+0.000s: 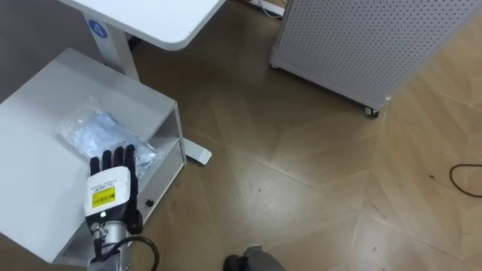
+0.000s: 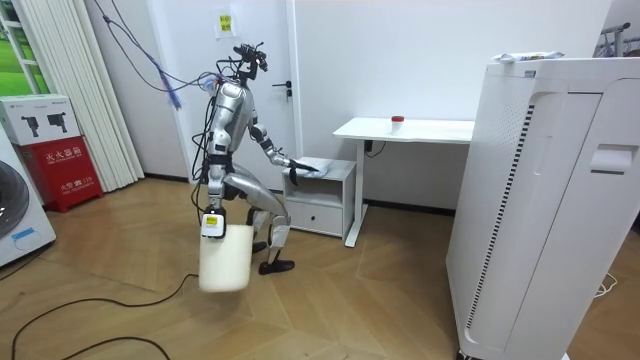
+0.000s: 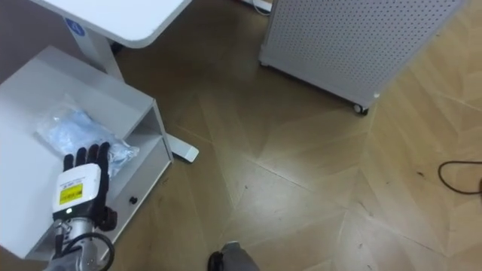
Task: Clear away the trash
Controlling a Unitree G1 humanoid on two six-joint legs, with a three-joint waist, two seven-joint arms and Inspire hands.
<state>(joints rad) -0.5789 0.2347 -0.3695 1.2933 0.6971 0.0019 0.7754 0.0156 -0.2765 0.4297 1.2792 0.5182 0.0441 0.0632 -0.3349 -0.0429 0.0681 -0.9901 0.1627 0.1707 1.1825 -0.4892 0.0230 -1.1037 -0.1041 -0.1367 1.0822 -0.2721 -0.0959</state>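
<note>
A crumpled clear plastic bag (image 1: 102,132) with bluish contents lies on top of a low white cabinet (image 1: 38,105). My left hand (image 1: 111,188) reaches in from the lower left, seen from its back. Its straight fingers rest on the near edge of the bag, and the hand is open. In the room view I stand bent a little toward the cabinet (image 2: 335,190), my left hand (image 2: 300,166) stretched over its top. My right hand (image 2: 211,225) hangs at my side, shut on the rim of a white bin (image 2: 224,258).
A white desk (image 1: 158,19) stands right behind the cabinet, its leg and foot (image 1: 197,154) on the wooden floor. A large white perforated unit on wheels (image 1: 361,38) stands to the right. A dark cable (image 1: 467,181) lies at the far right.
</note>
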